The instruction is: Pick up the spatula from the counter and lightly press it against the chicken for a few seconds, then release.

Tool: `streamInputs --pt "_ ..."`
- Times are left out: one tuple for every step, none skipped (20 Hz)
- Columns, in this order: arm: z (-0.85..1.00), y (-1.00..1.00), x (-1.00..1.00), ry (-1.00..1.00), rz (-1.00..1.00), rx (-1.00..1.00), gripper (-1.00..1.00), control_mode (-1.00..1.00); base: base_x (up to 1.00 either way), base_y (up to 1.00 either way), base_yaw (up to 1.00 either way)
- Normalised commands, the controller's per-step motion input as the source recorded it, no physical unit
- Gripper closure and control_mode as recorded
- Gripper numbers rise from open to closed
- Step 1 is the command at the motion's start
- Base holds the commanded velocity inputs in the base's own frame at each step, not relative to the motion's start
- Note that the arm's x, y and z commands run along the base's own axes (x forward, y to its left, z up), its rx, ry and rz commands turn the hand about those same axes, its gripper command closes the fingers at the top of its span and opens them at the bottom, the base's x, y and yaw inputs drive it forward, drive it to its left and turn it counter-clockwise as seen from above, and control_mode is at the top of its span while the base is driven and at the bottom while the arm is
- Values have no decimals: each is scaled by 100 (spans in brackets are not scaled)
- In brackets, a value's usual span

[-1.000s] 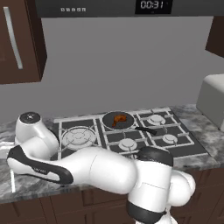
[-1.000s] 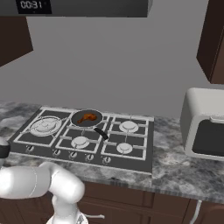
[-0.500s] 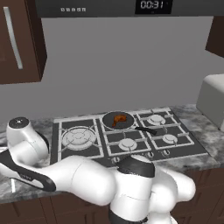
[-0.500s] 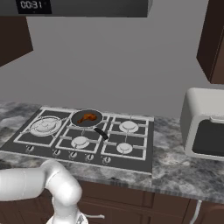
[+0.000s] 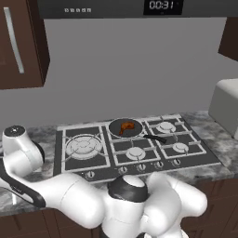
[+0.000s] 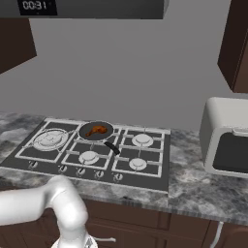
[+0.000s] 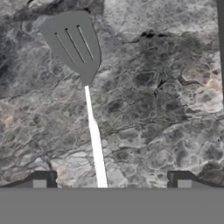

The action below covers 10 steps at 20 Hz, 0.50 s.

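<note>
The spatula (image 7: 89,109) lies flat on the marble counter in the hand view, its grey slotted blade (image 7: 73,46) toward the top and its white handle running down. My gripper (image 7: 111,181) hangs over the handle's lower end and is open. Its dark fingertips (image 7: 43,178) stand wide apart on either side of the handle without touching it. The chicken (image 5: 125,125) (image 6: 97,130) sits browned in a dark frying pan (image 5: 135,132) (image 6: 110,130) on the back middle burner of the stove.
The gas hob (image 5: 93,158) (image 6: 160,164) fills the counter's middle, and the pan's black handle (image 5: 155,138) points right. A white toaster oven (image 6: 226,138) (image 5: 227,109) stands at the right. Dark cabinets hang above on both sides. My arm stretches low to the left.
My arm has swung further left and lower over the counter's left end. The pan, chicken and stove have stayed put.
</note>
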Motion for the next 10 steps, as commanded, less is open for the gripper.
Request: streamInputs --pt "-29 11 21 0 5 -1 -100 -100 0 0 0" --pt "-26 12 20 0 5 -1 -100 -100 0 0 0" --pt "-23 16 22 0 5 0 -100 -100 0 0 0" --pt "-23 19 21 0 6 0 -100 -100 0 0 0" --pt "-21 20 21 0 6 0 -100 -100 0 0 0" --pt "-22 20 21 0 5 0 -100 -100 0 0 0" --pt "-23 19 18 2 3 0 -100 -100 0 0 0" --pt "-24 17 18 2 2 0 -100 -100 0 0 0" --pt "-25 19 18 2 2 0 -100 -100 0 0 0" --pt "-25 21 14 0 2 0 -100 -100 0 0 0"
